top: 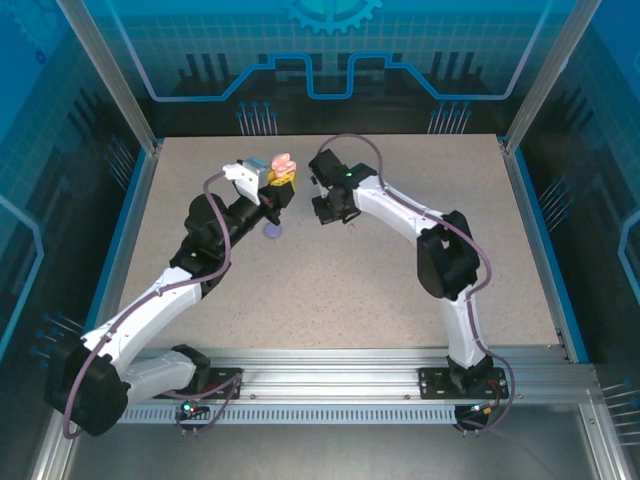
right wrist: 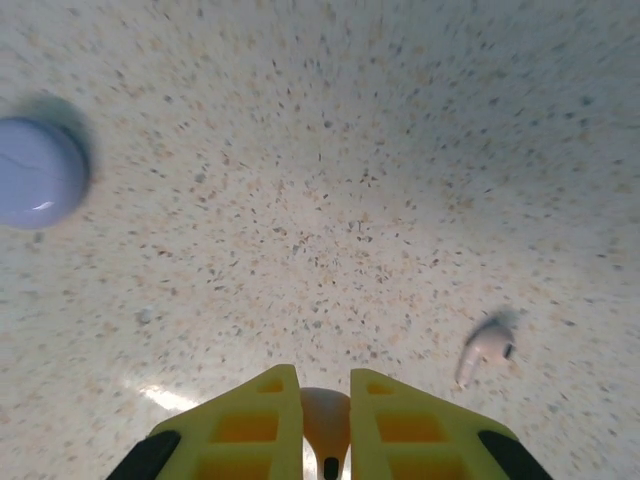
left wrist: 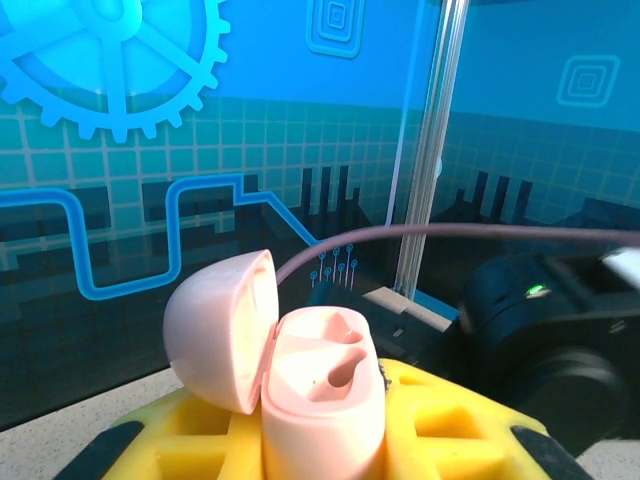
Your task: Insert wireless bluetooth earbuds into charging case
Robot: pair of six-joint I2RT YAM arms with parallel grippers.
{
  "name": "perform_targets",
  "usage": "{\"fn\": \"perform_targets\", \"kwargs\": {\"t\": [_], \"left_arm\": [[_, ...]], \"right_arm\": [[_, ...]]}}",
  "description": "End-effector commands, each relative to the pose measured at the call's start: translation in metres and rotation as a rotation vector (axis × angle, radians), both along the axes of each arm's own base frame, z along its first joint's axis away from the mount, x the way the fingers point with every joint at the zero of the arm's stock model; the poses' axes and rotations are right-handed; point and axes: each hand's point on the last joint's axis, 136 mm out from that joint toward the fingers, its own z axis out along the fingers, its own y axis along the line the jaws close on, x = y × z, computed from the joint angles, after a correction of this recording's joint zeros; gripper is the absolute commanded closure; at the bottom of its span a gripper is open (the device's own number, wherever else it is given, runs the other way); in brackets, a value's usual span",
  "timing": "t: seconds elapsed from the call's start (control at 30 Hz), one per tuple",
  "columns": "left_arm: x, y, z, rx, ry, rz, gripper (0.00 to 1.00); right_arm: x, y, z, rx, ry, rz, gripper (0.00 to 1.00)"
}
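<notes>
A pale pink charging case (left wrist: 325,400) stands upright between the yellow fingers of my left gripper (left wrist: 320,435), which is shut on it. Its lid (left wrist: 215,330) is swung open to the left, and both sockets look bare. From above, the case (top: 283,162) is held over the far middle of the table by the left gripper (top: 279,182). My right gripper (right wrist: 325,376) is shut on a pale pink earbud (right wrist: 325,420), just above the table. A second pink earbud (right wrist: 487,347) lies loose on the table to its right. The right gripper (top: 330,212) hangs a little right of the case.
A closed round purple case (right wrist: 35,172) sits on the speckled table (top: 330,290), seen from above (top: 271,231) below the left gripper. The right arm's black wrist (left wrist: 550,340) looms close behind the pink case. Blue walls ring the table.
</notes>
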Motion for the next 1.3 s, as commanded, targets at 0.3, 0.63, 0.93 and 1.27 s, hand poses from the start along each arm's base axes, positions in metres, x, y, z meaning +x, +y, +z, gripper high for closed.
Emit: {"fn": "perform_targets", "kwargs": {"t": [0.3,0.63,0.93,1.27], "left_arm": [[-0.025,-0.012,0.031,-0.008,-0.154,-0.077,1.0],[-0.024,-0.023,0.031,0.136,-0.324,0.01,1.0],[-0.014,-0.032,0.021,0.199,-0.34,0.041,1.0],[-0.014,-0.04,0.02,0.178,-0.3,0.001,1.0]], "right_arm": [[-0.027,-0.032,0.161,0.171,-0.329,-0.038,0.88],[-0.055,-0.057,0.267,0.314,-0.566,-0.044,0.88],[-0.092,-0.049,0.329,0.518,-0.727,0.072,0.86],[-0.122,-0.008,0.344,0.636,-0.772,0.286,0.86]]}}
